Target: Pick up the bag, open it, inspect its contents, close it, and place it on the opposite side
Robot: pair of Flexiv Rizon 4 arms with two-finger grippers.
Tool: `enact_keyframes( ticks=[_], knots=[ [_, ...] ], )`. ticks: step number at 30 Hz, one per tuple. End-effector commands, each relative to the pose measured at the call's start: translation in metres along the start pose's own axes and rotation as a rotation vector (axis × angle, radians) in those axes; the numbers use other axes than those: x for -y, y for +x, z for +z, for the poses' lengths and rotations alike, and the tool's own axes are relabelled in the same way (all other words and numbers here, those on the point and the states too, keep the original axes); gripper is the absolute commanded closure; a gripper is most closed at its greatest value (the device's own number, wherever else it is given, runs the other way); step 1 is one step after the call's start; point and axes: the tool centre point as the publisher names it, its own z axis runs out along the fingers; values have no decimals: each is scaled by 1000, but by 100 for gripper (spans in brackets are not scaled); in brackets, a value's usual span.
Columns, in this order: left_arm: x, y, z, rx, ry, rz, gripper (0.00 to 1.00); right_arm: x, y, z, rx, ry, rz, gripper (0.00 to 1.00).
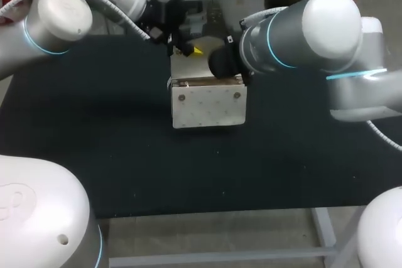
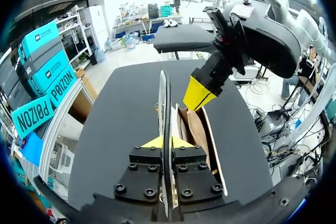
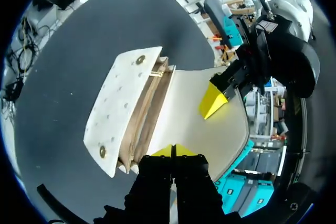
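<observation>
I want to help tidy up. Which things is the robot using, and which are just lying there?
Using: bag; left fingers, gripping it; right fingers.
Just there: black table.

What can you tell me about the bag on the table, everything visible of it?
The bag is small, cream-white and leather-like, with faint dots and two round metal studs on its front. It stands on the black table with its flap lifted open, showing brown compartments; no contents can be seen. The left pincer grips the flap's free edge; the right pincer is shut and holds nothing.
</observation>
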Motion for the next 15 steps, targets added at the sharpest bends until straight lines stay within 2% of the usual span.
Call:
enact_keyframes(
  ticks=[1,9,15],
  knots=[
    [-9,-18,5,-87,15,-52,100,-2,16,-28,42,13,5,100],
    [-41,-47,38,-161,15,-165,100,-10,45,-40,9,7,12,100],
    [-62,-61,54,-147,18,-196,100,-11,70,-38,-7,-4,18,100]
  ],
)
